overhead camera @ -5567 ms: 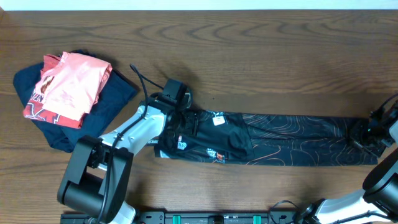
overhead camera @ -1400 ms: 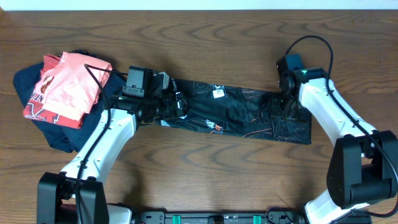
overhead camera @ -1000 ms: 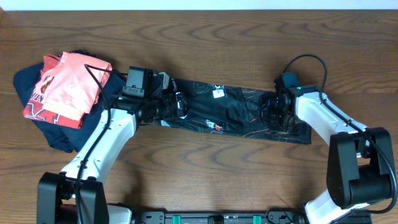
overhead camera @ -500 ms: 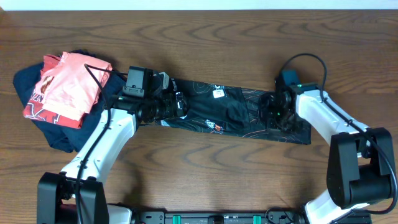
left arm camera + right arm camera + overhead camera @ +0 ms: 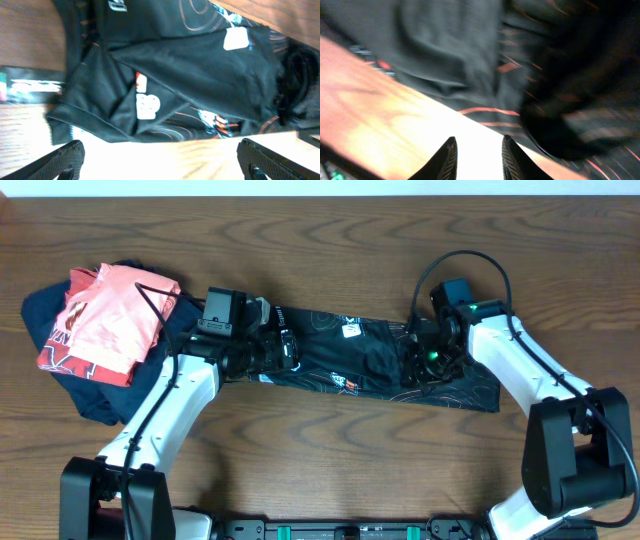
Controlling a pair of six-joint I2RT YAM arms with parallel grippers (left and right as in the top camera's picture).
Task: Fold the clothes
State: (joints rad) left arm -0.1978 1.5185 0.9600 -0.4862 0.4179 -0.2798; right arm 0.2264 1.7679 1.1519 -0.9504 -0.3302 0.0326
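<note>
— Overhead first?
— Shows the clothes [image 5: 340, 365] as a long dark band lying left to right mid-table [image 5: 350, 240], with the left gripper [image 5: 285, 348] at its left end and the right gripper [image 5: 420, 360] over its right half. Also a pink shirt [image 5: 110, 315] on a navy garment [image 5: 60, 385], far left.
— Left wrist?
— Looks down on the white logo [image 5: 146, 105]. Fingers [image 5: 67, 156] spread wide, holding nothing.
— Right wrist?
— Blurred. Fingertips [image 5: 449, 152] narrowly apart, empty, over bare wood beside the cloth's edge.
</note>
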